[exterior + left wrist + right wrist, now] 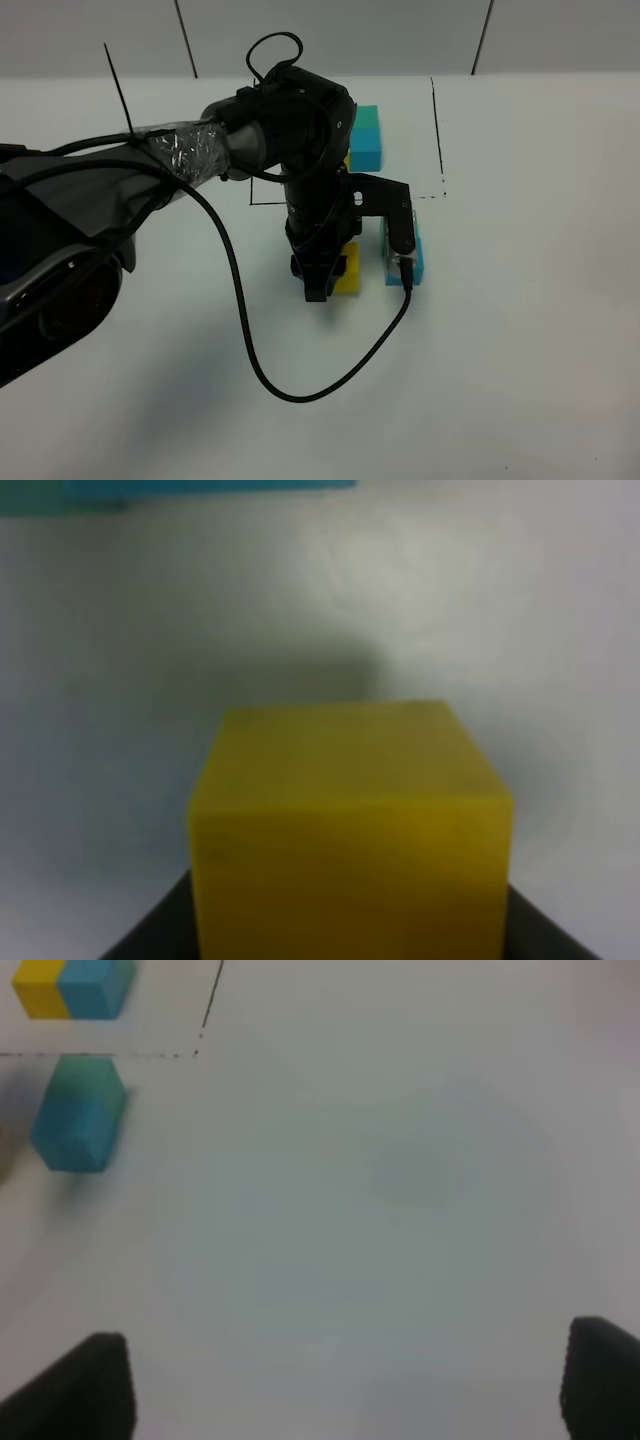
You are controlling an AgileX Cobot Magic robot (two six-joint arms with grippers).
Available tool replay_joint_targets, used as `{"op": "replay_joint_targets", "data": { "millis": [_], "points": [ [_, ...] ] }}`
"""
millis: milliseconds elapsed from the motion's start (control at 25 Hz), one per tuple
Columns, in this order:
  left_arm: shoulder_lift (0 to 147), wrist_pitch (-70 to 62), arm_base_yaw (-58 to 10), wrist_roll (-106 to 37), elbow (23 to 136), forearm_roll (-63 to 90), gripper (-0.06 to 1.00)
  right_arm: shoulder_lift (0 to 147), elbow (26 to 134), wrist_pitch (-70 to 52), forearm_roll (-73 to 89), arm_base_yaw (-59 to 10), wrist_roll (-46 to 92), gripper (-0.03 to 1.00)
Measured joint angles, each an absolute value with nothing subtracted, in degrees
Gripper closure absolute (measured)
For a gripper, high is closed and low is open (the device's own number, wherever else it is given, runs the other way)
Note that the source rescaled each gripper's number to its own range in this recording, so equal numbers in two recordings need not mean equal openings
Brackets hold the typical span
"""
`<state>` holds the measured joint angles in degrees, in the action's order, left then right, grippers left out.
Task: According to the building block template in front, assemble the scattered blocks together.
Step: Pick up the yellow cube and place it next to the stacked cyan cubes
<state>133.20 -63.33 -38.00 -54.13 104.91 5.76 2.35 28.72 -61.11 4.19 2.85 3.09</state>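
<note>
The building block template [366, 138], a teal, blue and yellow cluster, sits inside the thin black frame at the back; my left arm hides part of it. My left gripper [321, 284] is shut, with its tips against the left side of the loose yellow block [349, 270]. In the left wrist view that yellow block [350, 830] fills the space just in front of the dark fingertips [150, 945]. A sky blue block [410, 262] stands right of it, a teal-green block [85, 1078] touching its far side. My right gripper [340, 1385] hangs open over bare table.
A black cable [300, 390] loops from the left arm across the white table [520, 350]. The black frame line [438, 130] runs along the template's right side. The left arm's body fills the left of the exterior view.
</note>
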Motion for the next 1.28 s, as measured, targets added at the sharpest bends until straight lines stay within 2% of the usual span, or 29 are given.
{"op": "replay_joint_targets", "data": {
  "millis": [640, 1280],
  "points": [
    [135.40, -56.05, -39.21, -50.33, 104.91, 3.10, 0.94, 2.35, 28.72, -61.11, 4.25, 2.85, 3.09, 0.24],
    [136.38, -55.86, -39.21, -49.19, 105.47, 3.15, 0.94, 2.35, 28.72, -61.11, 4.25, 2.85, 3.09, 0.24]
  ]
}}
